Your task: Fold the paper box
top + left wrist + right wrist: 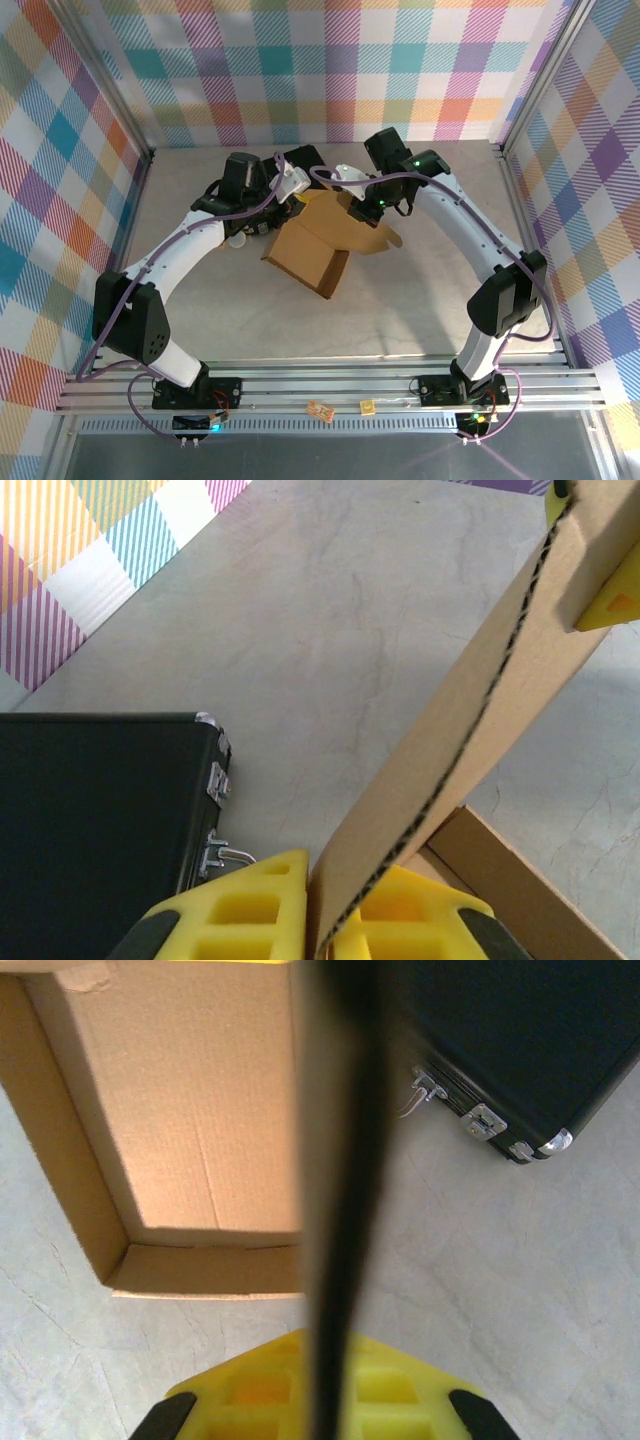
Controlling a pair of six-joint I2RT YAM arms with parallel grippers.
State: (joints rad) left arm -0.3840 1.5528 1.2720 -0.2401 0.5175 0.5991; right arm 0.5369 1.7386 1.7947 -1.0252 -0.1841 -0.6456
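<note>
Paper box [312,250] mid-table, resting on tabletop [420,320] just in front of black case [300,160], between both arms. Partly formed: base tray [200,1140] with low side walls already up, one corner joined. Long panel [470,720] standing raised and bowed, not yet folded down. Left gripper [315,905] pinching that panel's edge, yellow fingers [240,910] pressed against either face of the cardboard. Right gripper [325,1390] likewise clamped on an upright panel, seen edge-on as a dark blur. Rounded tab [385,240] sticking out toward right arm, loose. Judged roughly midway: left to do, probably, bringing the raised panel over, tucking flaps and tabs, closing up. Case latches near box; contact impossible to tell.
</note>
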